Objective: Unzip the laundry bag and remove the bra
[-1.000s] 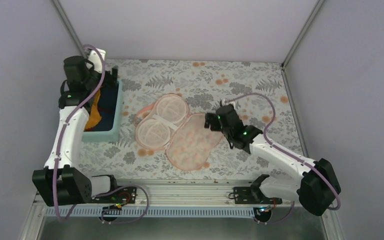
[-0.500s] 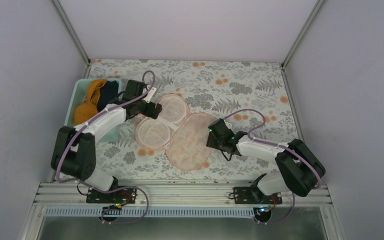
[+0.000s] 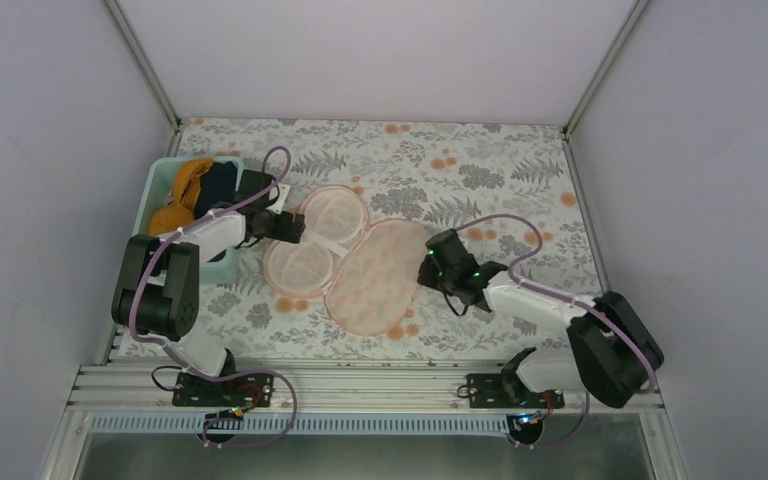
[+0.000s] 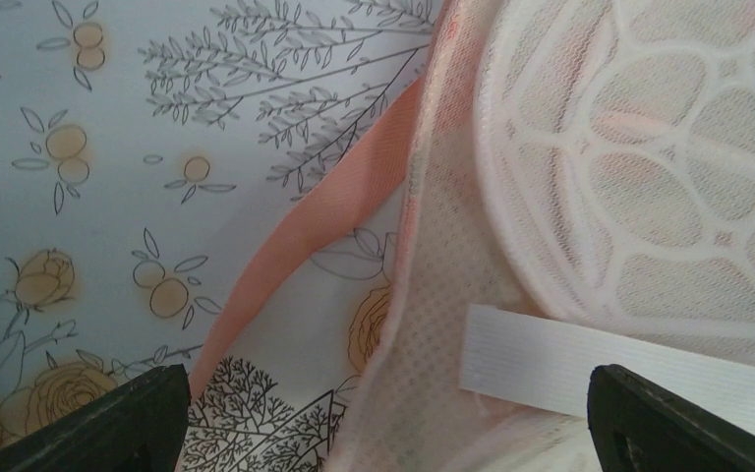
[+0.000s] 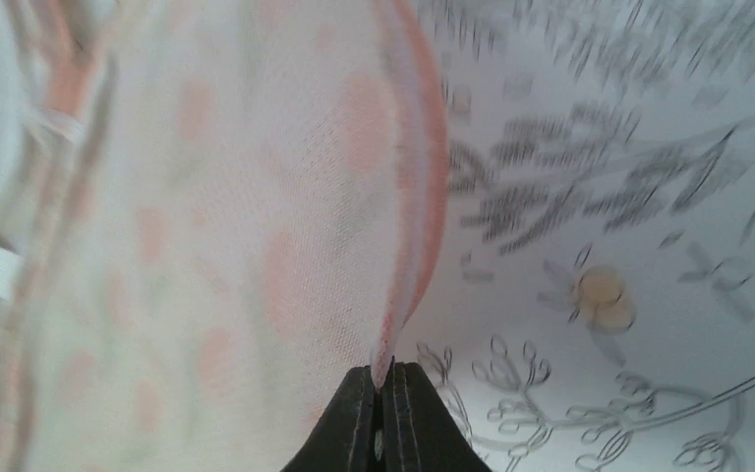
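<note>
top external — bra in teal bin; right gripper tight on laundry bag edge, left gripper wide apart

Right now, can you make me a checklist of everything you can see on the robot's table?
Surface: table covered in flower-print cloth.
Job's things: bag lies flat and open, white mesh cups showing; bra sits in the bin.
Clutter: teal bin at the left, with a dark garment beside the bra.
Grippers: left gripper, jaws open over the bag's left edge; right gripper, jaws shut on the bag's right rim.
Cables: purple cables loop along both arms, clear of the bag.
Surroundings: plain grey walls; metal rail at the near edge.
</note>
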`<state>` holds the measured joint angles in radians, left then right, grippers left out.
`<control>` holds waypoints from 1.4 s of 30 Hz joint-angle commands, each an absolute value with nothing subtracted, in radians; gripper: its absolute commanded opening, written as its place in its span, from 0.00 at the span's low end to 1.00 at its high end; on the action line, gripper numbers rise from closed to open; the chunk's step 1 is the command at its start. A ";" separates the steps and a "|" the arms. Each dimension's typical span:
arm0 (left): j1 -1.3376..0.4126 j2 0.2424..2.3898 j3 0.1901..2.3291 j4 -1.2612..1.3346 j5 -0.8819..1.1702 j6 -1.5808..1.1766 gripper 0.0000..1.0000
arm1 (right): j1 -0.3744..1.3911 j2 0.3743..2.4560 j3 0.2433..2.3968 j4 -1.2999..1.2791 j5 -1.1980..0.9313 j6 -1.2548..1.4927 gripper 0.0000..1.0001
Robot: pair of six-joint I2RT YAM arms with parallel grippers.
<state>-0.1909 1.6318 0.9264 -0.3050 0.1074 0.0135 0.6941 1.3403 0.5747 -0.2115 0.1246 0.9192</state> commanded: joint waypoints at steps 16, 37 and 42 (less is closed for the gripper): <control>-0.252 1.606 0.738 -0.100 0.483 -0.091 0.84 | 0.500 1.288 1.038 -0.535 -0.073 0.567 0.04; -0.321 1.718 0.760 -0.099 0.522 -0.086 0.59 | 0.711 1.913 1.309 0.065 -0.184 0.889 0.04; -0.323 1.713 0.766 -0.106 0.507 -0.086 0.58 | 0.718 2.002 1.353 0.031 -0.161 0.873 0.04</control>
<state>-0.3157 1.6913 0.7612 -0.0593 0.5186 -0.0895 0.7074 1.9656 1.3033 0.0277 -0.2001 0.8665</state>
